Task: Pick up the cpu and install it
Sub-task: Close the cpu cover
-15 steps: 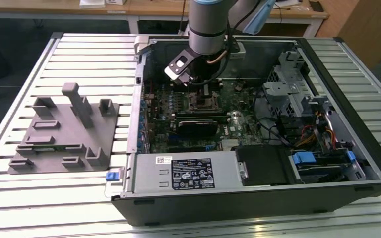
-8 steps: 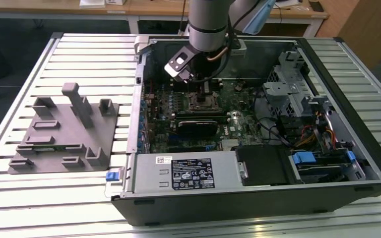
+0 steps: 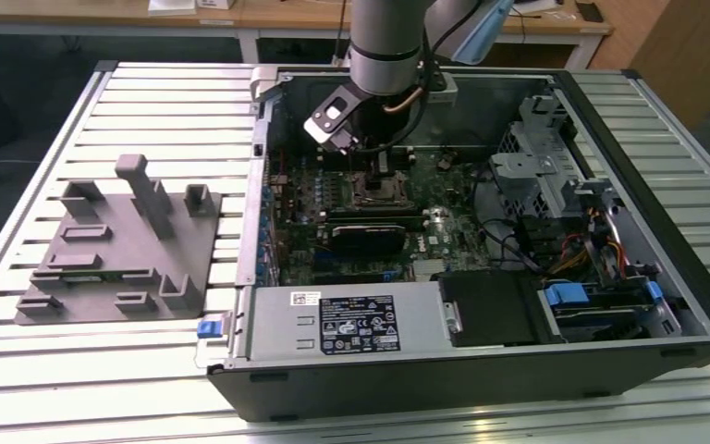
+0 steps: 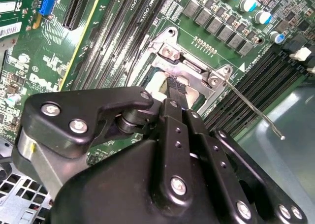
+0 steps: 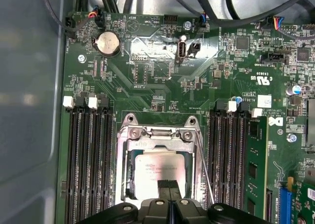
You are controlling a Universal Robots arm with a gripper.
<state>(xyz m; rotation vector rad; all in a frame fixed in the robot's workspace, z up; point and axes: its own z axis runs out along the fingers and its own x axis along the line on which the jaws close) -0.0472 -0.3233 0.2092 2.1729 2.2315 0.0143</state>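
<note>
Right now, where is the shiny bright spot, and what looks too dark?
First wrist view: glare whitens the green circuit board near the round silver battery, and the pale silver square cpu gleams softly. Second wrist view: the black metal gripper, close up, is dark. Exterior view: the black computer case looks dimmer inside than the pale slatted table.

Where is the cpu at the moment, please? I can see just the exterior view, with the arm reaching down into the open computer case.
Observer: In the first wrist view the cpu lies flat inside the socket frame on the motherboard.
Operator: Thank you. Where is the claw?
Observer: The claw, shut, is at one edge of the cpu, not over its middle.
Operator: And the socket lever?
Observer: In the second wrist view the lever sticks out from the socket's corner across the memory slots.
</note>
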